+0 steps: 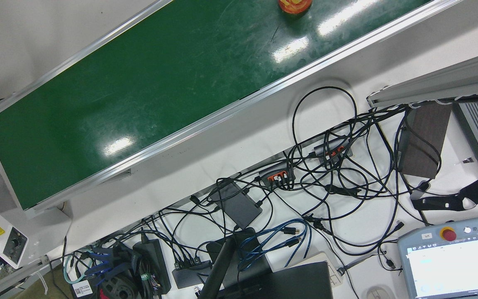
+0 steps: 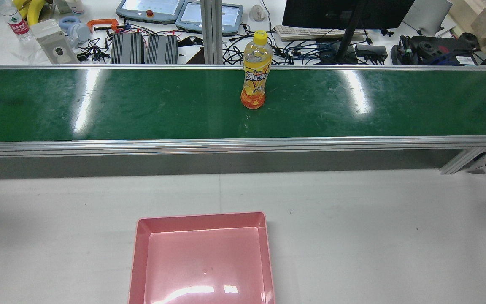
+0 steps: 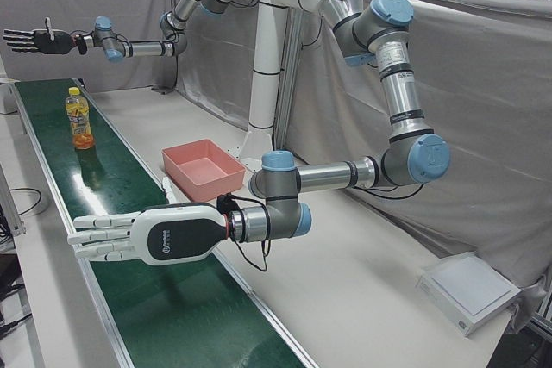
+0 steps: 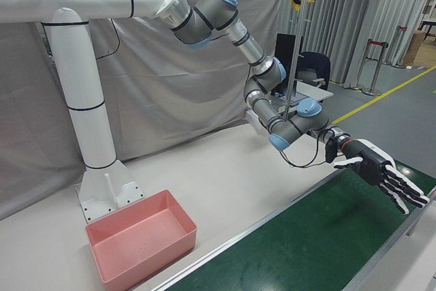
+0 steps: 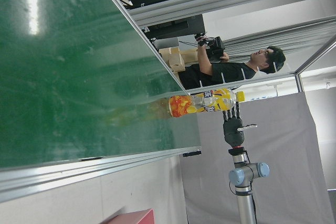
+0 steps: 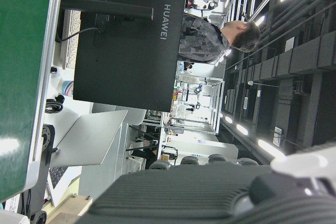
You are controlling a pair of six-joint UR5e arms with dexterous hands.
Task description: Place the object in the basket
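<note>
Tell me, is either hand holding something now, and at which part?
Nothing is held. Both the left hand and the right hand are open above the belt, and the bottle stands alone on it.

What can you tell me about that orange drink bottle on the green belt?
The bottle is clear plastic with a yellow cap, a yellow-orange label with writing, and orange drink inside. It stands upright on the green belt, about midway across it in the rear view. Nothing touches it but the belt; neither hand is near it.
</note>
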